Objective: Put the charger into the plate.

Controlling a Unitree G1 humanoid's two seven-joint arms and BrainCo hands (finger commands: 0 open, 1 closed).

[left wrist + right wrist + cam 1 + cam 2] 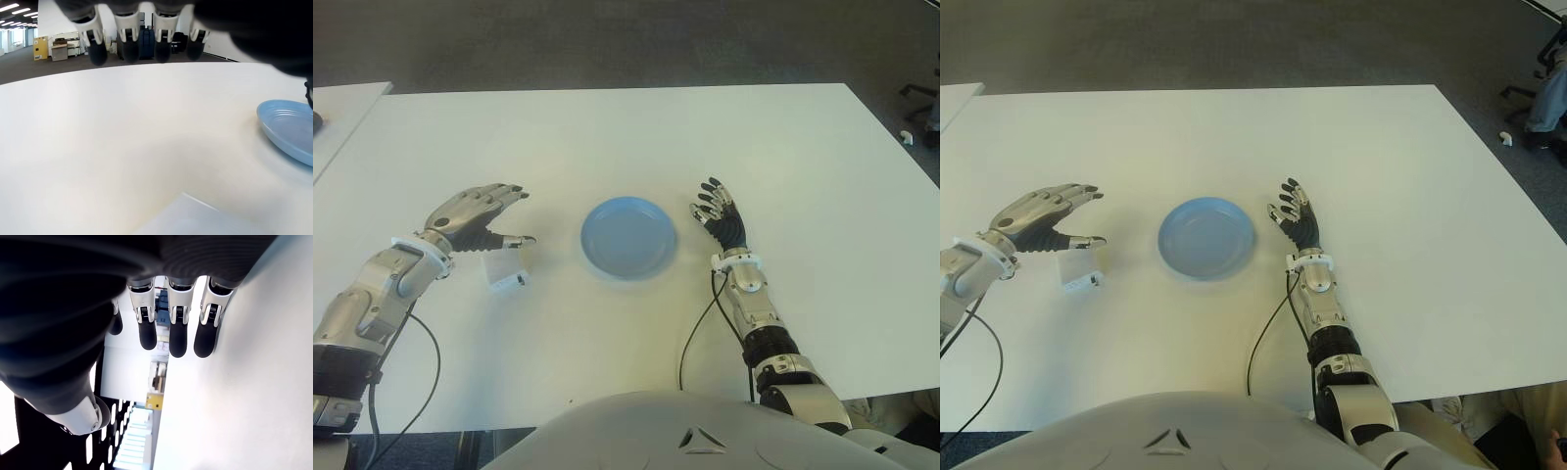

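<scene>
Charger: the white charger [505, 271] lies on the table to the left of the plate — right under my left hand, just below the thumb; I cannot tell whether the thumb touches it.
Left hand: my left hand [478, 219] hovers over the charger with fingers stretched forward and thumb spread beneath them — wide, holding nothing. In the left wrist view the fingertips [128, 50] hang in a row above bare tabletop, with a pale edge of the charger low in the picture.
Plate: the blue plate [628, 236] sits at the middle of the table, between my two hands, with nothing in it.
Right hand: my right hand [718, 211] shows just to the right of the plate, fingers extended and loose, holding nothing.
Table: a plain white table [636, 137]; a black cable [697, 331] runs along my right forearm.
Room: dark grey floor [607, 44] beyond the far edge; a second white table's corner [342, 103] at far left.
</scene>
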